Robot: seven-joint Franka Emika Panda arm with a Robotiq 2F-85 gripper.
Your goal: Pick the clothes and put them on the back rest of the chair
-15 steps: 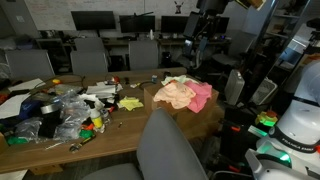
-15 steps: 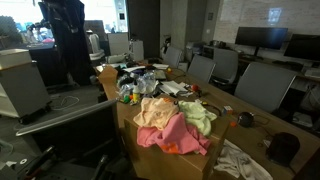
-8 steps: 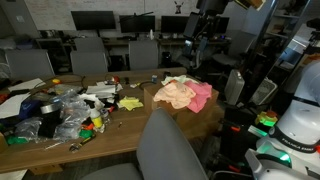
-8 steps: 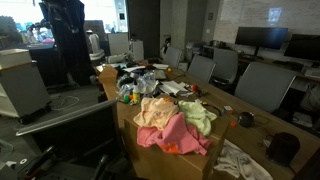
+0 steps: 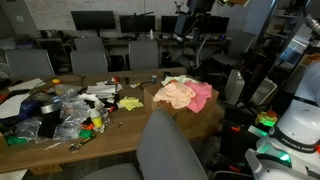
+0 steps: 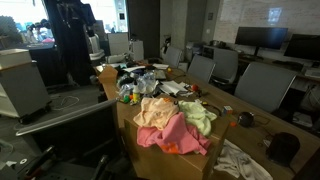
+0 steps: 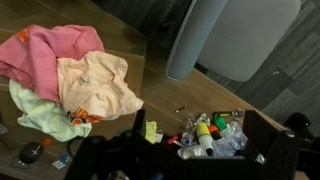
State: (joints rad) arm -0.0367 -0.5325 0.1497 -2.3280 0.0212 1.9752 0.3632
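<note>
A pile of clothes, pink, peach and pale green, lies at one end of the wooden table in both exterior views and at the upper left of the wrist view. A grey chair stands at the table's near side, its back rest close to the pile; the back rest also shows in the wrist view. My gripper hangs high above the table, open and empty, its dark fingers framing the bottom of the wrist view. In an exterior view it is near the top edge, well above the clothes.
A heap of bottles, plastic bags and small items covers the end of the table away from the clothes. A yellow piece lies beside the clothes. Office chairs and monitors stand behind the table. Other equipment stands nearby.
The arm has moved sideways; the gripper is at the same height as before. The clothes and the chair have not moved.
</note>
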